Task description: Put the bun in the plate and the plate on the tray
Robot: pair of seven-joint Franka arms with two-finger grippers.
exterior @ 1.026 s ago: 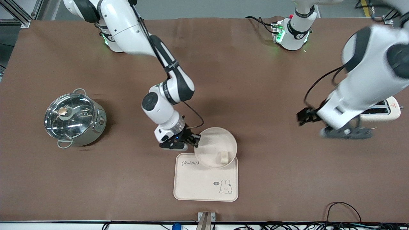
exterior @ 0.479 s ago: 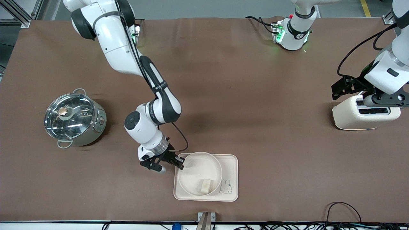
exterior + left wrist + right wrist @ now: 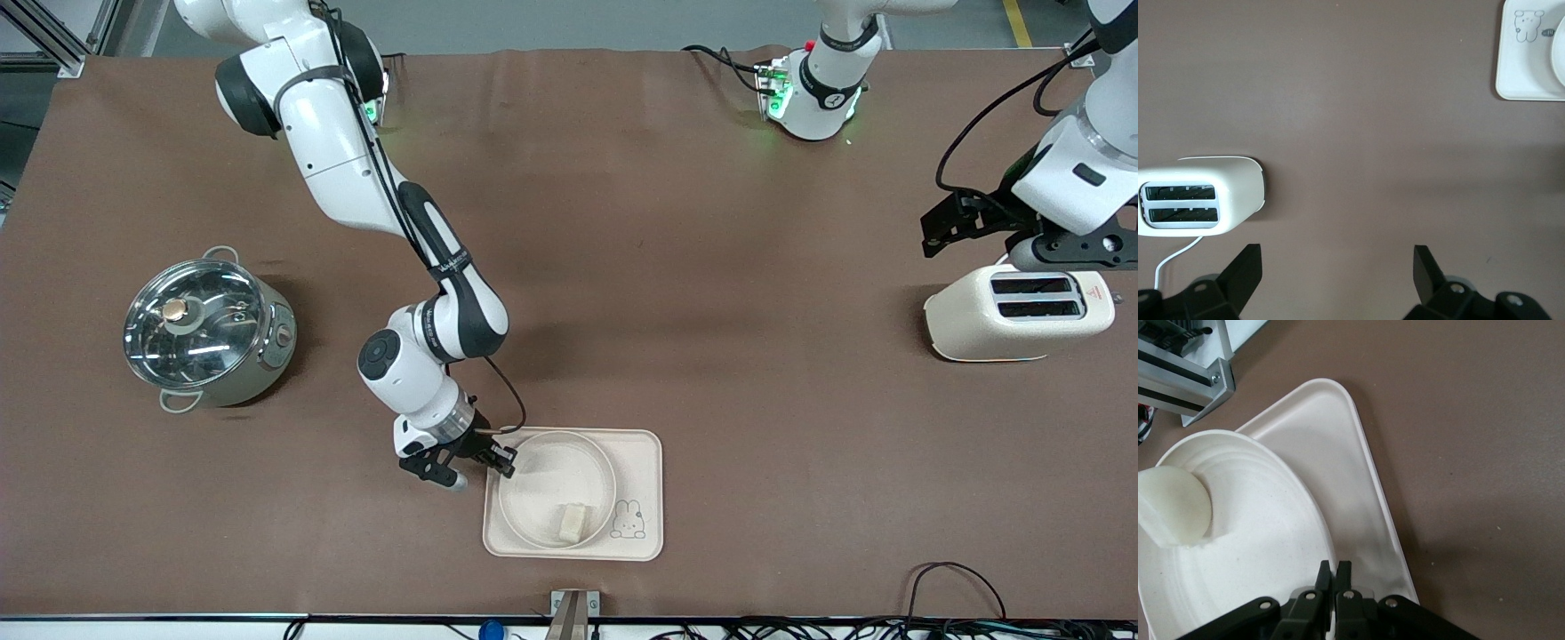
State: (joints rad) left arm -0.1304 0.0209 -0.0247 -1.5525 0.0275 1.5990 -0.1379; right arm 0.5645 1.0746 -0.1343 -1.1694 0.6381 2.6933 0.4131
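plate (image 3: pixel 556 488) now lower, one bun (image 3: pixel 573 521) inside

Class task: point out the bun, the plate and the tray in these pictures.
bun (image 3: pixel 573 521): front view, middle of its top.
plate (image 3: pixel 542 471): front view, bare inner floor.
tray (image 3: pixel 642 458): front view, bare corner farthest from the right gripper.

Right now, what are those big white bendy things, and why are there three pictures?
They are two robot arms with pinching grippers. One picture looks down from a high camera; the other two come from cameras on each arm's wrist. The right gripper pinches the rim of the plate, which sits on the tray. The bun lies in the plate. The left gripper waits open above the table by the toaster. A pot with a glass lid stands toward the right arm's end.
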